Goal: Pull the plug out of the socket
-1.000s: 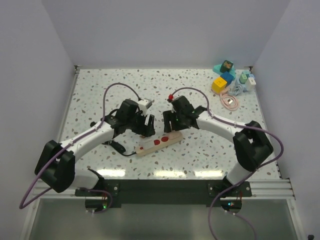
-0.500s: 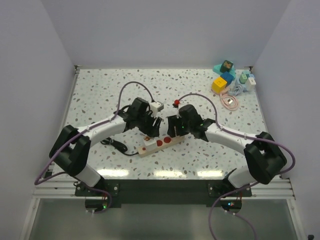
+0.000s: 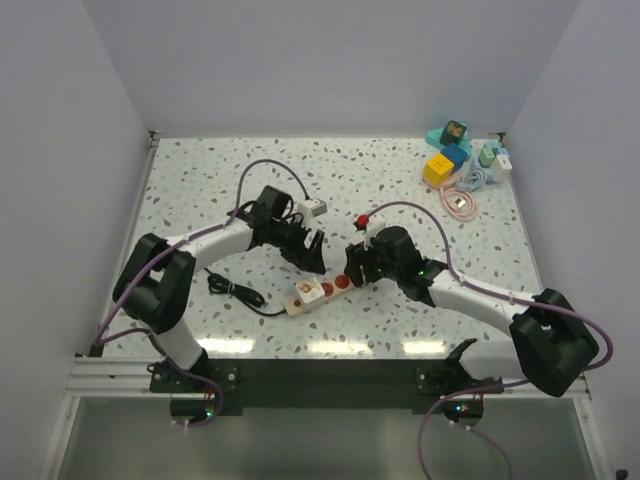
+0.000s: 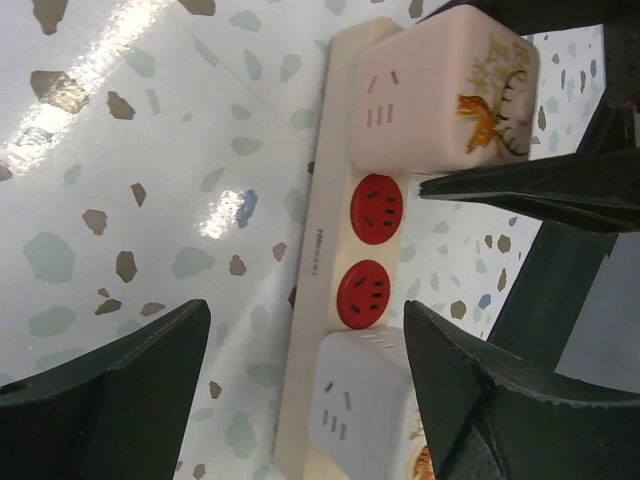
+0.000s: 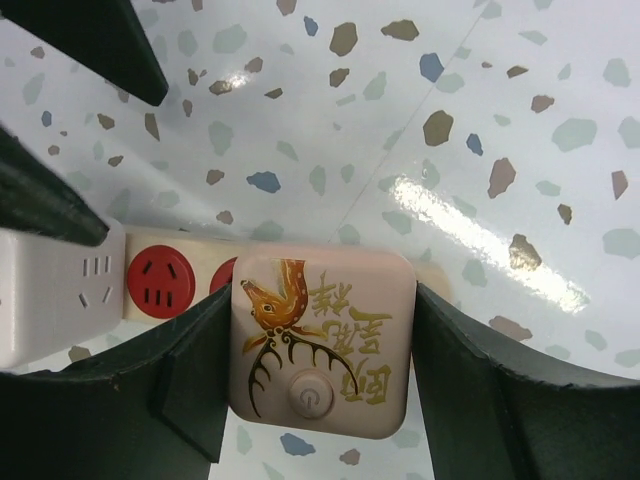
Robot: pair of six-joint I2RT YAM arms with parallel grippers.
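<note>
The right gripper (image 5: 325,370) is clenched on the pale-pink, deer-printed cube plug (image 5: 320,300), seated at the 2 o'clock end of the long cream-white, red-outlet power strip (image 4: 318,240), presumably to pull it free, while the released left gripper (image 4: 305,325) straddles the 8 o'clock end, likely to brace.

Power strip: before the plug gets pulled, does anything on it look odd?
Slightly: what sits in the power strip are two bulky cubes, not slim plugs: a pink deer-printed cube, gripped by the right end effector, and a white cube with sockets of its own.
</note>
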